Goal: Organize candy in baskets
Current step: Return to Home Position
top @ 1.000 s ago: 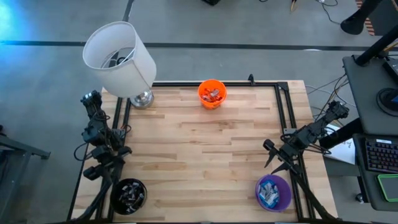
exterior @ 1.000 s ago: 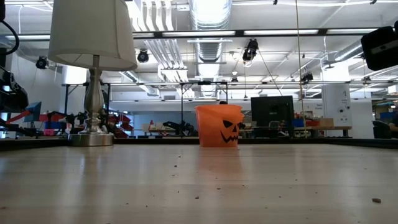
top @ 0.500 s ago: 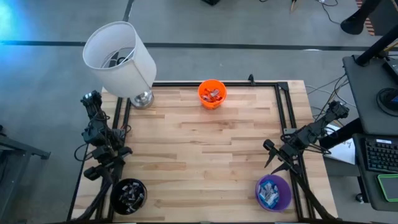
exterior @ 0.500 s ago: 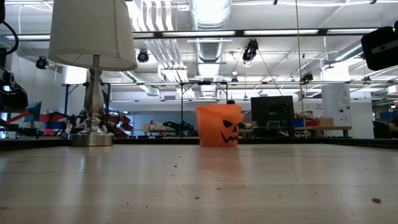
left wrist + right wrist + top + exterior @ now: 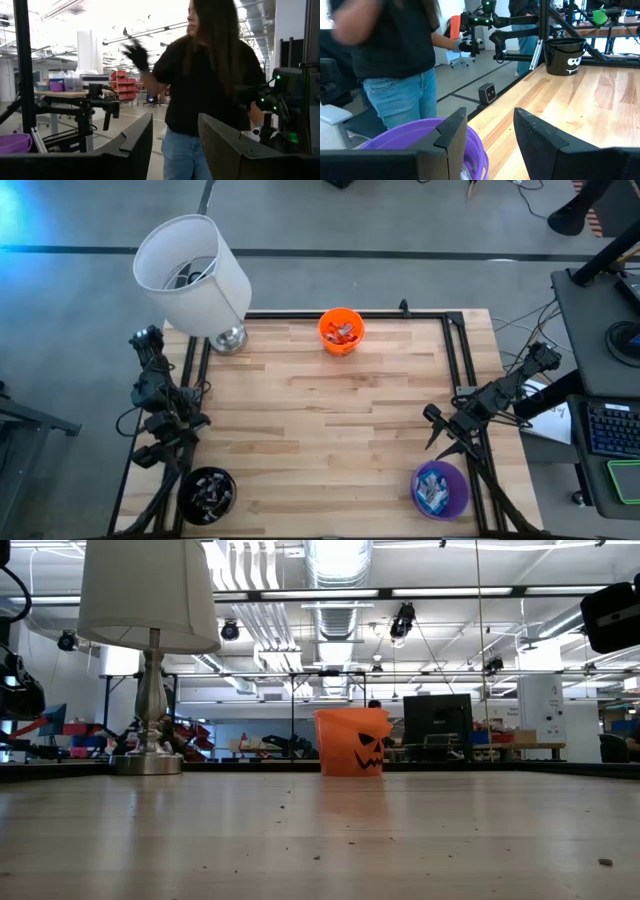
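Three buckets stood on the wooden table [image 5: 330, 420], all holding candy [image 5: 343, 331]: the orange bucket [image 5: 324, 328] at its back edge, the black bucket [image 5: 187, 490] at its front left corner, the purple bucket [image 5: 461, 480] at its front right corner. The left gripper [image 5: 175, 131] hung over the table's left edge and the right gripper [image 5: 490, 120] over its right edge, both with fingers spread and holding nothing

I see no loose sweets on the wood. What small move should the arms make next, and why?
Probably just settle into rest: the candy sits in the orange bucket, black bucket and purple bucket, and the left pincer and right pincer hang open and empty.
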`<state>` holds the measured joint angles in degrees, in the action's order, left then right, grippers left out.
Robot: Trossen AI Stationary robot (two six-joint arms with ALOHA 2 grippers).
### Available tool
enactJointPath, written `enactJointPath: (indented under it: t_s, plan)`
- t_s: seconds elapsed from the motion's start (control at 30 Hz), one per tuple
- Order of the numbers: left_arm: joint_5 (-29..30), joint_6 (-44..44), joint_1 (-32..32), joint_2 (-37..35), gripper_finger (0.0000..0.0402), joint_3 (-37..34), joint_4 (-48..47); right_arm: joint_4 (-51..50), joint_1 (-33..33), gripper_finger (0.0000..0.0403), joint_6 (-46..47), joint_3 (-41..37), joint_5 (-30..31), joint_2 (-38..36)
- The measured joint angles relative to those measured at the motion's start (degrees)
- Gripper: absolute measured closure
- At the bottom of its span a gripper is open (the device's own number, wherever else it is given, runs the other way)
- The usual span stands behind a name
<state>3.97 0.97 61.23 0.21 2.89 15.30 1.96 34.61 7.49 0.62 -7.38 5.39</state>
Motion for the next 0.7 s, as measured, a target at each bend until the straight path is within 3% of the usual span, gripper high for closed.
enactJointPath:
  t_s: [0.7]
  plan:
    - [0.0,-0.4,0.0,0.9,0.026,0.1,-0.1,0.0,0.0,0.025,0.0,0.0,0.0,-1.5]
